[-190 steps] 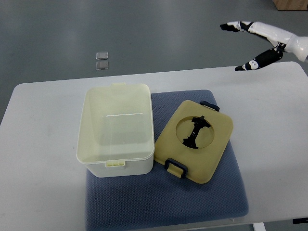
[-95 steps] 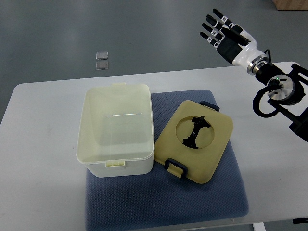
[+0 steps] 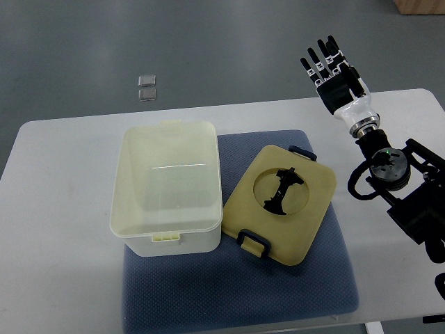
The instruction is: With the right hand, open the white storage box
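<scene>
The white storage box (image 3: 167,186) stands open on the left part of a blue mat (image 3: 306,278), its inside bare. Its cream lid (image 3: 284,203) lies flat on the mat to the right of the box, top side up, with black clips at two edges and a black handle in a round recess. My right hand (image 3: 335,75) is up over the table's far right edge, fingers spread and straight, holding nothing. It is well apart from the lid and the box. The right forearm (image 3: 389,177) runs down to the picture's right edge.
The white table (image 3: 62,278) carries the mat. Two small clear squares (image 3: 147,88) lie on the grey floor beyond the table's far edge. A brown box corner (image 3: 421,5) shows at the top right.
My right arm has swung in from the far right and come lower in the picture. The hand now points up with its fingers spread. Box and lid have not moved.
</scene>
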